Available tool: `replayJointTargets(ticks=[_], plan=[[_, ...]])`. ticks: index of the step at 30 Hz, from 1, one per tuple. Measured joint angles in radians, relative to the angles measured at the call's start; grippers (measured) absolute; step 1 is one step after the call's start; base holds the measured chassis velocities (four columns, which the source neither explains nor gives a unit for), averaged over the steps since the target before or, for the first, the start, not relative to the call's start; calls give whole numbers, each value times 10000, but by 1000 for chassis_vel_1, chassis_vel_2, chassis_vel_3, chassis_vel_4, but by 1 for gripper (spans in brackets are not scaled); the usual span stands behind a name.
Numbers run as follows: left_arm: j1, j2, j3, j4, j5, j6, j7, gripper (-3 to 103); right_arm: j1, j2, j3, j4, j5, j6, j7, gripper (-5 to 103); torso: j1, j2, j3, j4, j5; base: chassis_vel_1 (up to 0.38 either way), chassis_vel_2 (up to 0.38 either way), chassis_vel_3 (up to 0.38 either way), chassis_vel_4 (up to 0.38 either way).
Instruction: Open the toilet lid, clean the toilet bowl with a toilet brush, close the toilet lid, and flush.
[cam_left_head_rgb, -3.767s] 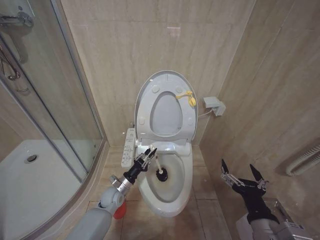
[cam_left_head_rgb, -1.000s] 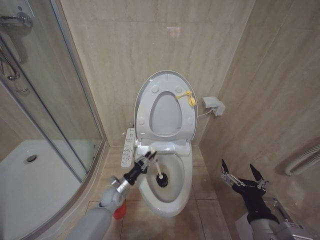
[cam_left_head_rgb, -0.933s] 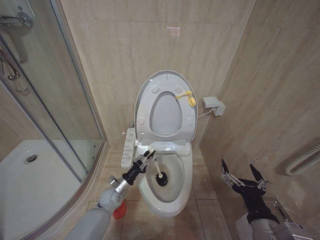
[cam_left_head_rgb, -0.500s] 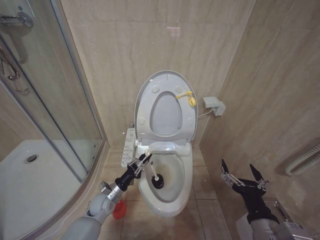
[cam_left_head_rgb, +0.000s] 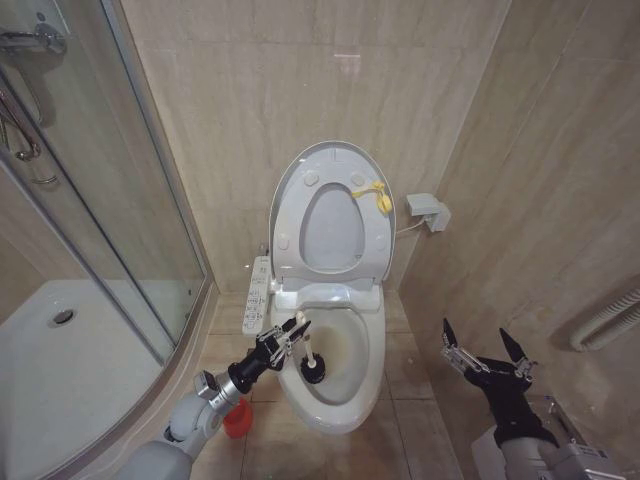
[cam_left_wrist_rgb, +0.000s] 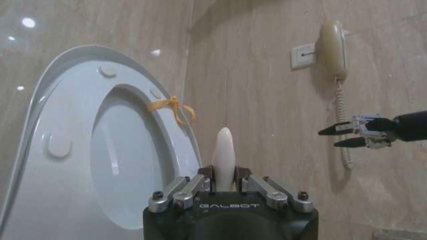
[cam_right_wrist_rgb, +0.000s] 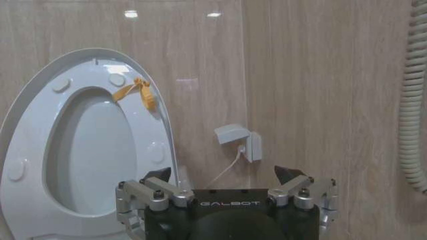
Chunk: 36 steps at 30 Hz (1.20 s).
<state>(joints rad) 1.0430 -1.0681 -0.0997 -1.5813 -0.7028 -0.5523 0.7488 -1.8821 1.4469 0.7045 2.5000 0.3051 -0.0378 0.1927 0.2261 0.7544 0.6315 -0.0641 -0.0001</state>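
The toilet lid (cam_left_head_rgb: 330, 210) stands raised against the wall, a yellow tag (cam_left_head_rgb: 373, 193) at its edge. Below it the toilet bowl (cam_left_head_rgb: 340, 405) lies uncovered. My left gripper (cam_left_head_rgb: 290, 333) hovers over the bowl's left rim, shut on the white handle of the toilet brush (cam_left_head_rgb: 305, 352); the dark bristle head sits low inside the bowl. In the left wrist view the handle tip (cam_left_wrist_rgb: 225, 147) sticks up between the fingers of the left gripper (cam_left_wrist_rgb: 225, 177), with the lid (cam_left_wrist_rgb: 73, 150) behind. My right gripper (cam_left_head_rgb: 487, 355) waits open to the bowl's right, also open in its own view (cam_right_wrist_rgb: 223, 175).
A red cup holder (cam_left_head_rgb: 234, 420) stands on the floor left of the bowl. The white button panel (cam_left_head_rgb: 257, 295) runs along the bowl's left side. A glass shower enclosure (cam_left_head_rgb: 150, 250) bounds the left; tiled walls, a small white wall box (cam_left_head_rgb: 428, 212) and a hose (cam_left_head_rgb: 610, 320) bound the right.
My left arm has drawn back toward me and risen a little, and the brush head has slid a little nearer within the bowl. The right arm has not moved.
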Motion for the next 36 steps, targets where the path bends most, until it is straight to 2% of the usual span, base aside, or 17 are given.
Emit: replayJointTargets(ticks=[11,14,15,18,20,23,29,34,36], plan=[[307,761,-540,-1516,-208,101,-68,21,0,0,0,0,0,0,0,100,0,0,0,1,0,0,0,0,0],[744,1066,-1061,-2464,-316,186,-209,21,0,0,0,0,0,0,1,100,0,0,0,-2,0,0,0,0,0],[744,1066,-1061,-2464,-316,186,-209,21,0,0,0,0,0,0,1,100,0,0,0,-2,0,0,0,0,0],[1600,1193,-2156,-3508,-63,395,-651,21,0,0,1,0,0,0,0,100,0,0,0,1,1,0,0,0,0],[1816,1171,-2409,-3697,4,431,-782,21,0,0,0,0,0,0,0,100,0,0,0,0,1,0,0,0,0],[3079,935,-3681,-4506,148,505,-1618,21,0,0,0,0,0,0,0,100,0,0,-1,2,0,0,0,0,0],[4191,425,-4639,-5222,196,516,-2224,21,0,0,0,0,0,0,0,100,-1,1,-1,-1,0,0,0,0,0],[5790,-802,-5624,-5911,1121,553,-3011,21,0,0,1,0,0,0,0,100,-1,0,-1,1,0,0,0,0,0],[6019,-992,-5802,-5933,1353,583,-3228,21,0,0,0,0,0,0,-1,100,-1,1,-1,2,1,0,0,0,0]])
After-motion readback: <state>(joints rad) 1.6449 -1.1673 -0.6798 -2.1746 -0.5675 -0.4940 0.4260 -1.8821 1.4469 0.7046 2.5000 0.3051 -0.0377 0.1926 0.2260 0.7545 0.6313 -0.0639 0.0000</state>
